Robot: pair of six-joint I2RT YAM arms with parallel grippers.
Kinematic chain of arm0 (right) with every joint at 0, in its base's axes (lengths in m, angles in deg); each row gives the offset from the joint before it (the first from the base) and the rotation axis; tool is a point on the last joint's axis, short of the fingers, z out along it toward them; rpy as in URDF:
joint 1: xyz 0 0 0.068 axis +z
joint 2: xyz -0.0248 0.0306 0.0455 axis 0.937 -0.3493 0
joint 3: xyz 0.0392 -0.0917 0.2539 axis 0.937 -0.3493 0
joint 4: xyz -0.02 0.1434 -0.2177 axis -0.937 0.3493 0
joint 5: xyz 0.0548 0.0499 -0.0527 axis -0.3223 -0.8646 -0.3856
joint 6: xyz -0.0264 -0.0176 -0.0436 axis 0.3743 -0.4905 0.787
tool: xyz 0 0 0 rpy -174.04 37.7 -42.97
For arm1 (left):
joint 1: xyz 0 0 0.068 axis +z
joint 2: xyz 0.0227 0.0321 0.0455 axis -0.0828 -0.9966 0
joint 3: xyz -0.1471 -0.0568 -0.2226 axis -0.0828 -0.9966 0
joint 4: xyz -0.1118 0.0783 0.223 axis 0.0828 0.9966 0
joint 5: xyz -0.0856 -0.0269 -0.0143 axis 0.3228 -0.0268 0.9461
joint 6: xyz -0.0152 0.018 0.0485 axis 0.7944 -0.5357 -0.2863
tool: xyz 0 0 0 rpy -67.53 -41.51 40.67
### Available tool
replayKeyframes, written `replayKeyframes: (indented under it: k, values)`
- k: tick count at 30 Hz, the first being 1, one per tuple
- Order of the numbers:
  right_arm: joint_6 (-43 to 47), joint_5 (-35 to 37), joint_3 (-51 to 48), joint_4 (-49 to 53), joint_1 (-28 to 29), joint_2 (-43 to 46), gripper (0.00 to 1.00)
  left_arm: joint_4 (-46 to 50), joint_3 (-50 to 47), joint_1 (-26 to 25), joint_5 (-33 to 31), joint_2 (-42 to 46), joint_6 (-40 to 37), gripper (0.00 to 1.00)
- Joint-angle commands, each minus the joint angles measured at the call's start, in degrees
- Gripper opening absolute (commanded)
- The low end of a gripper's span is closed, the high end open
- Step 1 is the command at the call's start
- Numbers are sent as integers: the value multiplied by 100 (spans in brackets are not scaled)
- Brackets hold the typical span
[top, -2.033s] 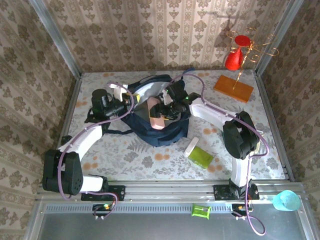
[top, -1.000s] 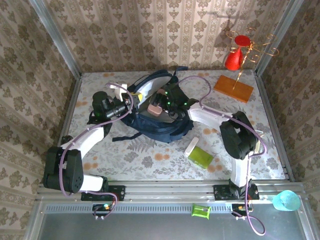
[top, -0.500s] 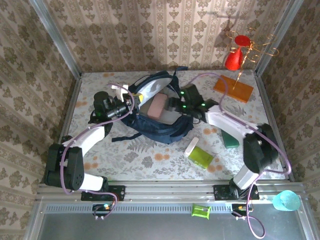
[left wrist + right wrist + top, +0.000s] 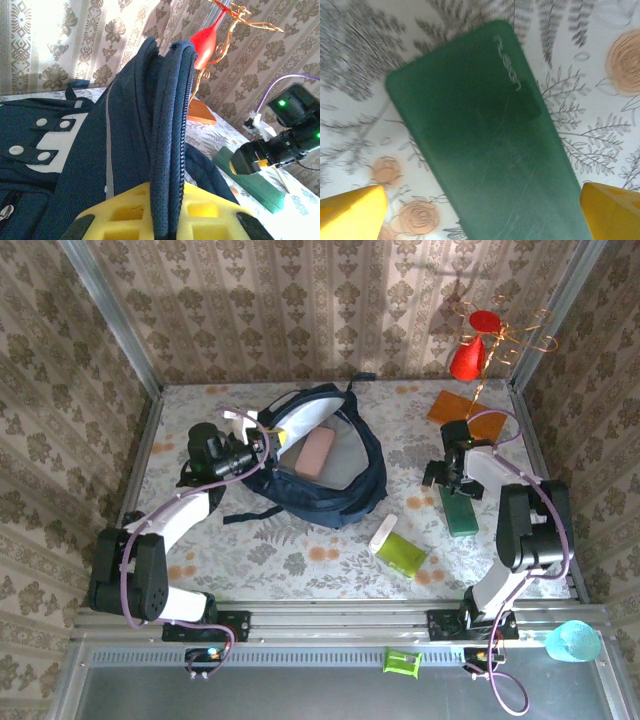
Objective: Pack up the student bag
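in the right wrist view the green case (image 4: 490, 150) runs off the bottom edge, its raised lettering clear enough to read, and the counter (image 4: 365, 60) beyond it is blurred. the yellow fingertips (image 4: 351, 206) of the right gripper (image 4: 481, 212) are cut by the lower corners. in the left wrist view the student bag (image 4: 125, 150) is cut off left and below, and its zipped rim covers the gap of the left gripper (image 4: 165, 222).

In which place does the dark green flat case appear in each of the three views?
Top external: dark green case right of centre, near the right side.
Left wrist: lower right, past the student bag.
Right wrist: across the middle, diagonal.
Shared landmark: the floral table cover under it.
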Motion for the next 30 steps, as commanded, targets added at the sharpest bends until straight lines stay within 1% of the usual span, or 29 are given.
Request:
replayKeyframes:
  k: [1, 6, 10, 15, 19, 22, 24, 26, 28, 30]
  values:
    - [275, 223, 259, 419, -45, -236, 100, -299, 316, 68, -46, 88, -170, 0]
    - [456, 389, 354, 622, -118, -521, 100, -236, 318, 84, -68, 94, -214, 0]
    - [572, 129, 366, 696, -209, -665, 100, -205, 332, 87, -73, 75, -217, 0]
    - [589, -65, 379, 678, -209, -526, 100, -184, 340, 89, -73, 68, -214, 0]
    - [475, -991, 328, 558, -194, -438, 100, -155, 346, 86, -71, 67, -249, 0]
    - [206, -1757, 142, 220, -104, -51, 98, -134, 356, 86, -60, 56, -241, 0]
    - [46, -2070, 97, 88, -95, 256, 97, -124, 363, 86, -55, 50, -235, 0]
    - [18, -1975, 156, 162, -94, 482, 96, -124, 366, 86, -38, 45, -239, 0]
    - [93, -1481, 219, 314, -101, 577, 97, -118, 365, 86, -38, 49, -246, 0]
    - [247, -1017, 279, 523, -103, 452, 99, -113, 366, 86, -23, 57, -255, 0]
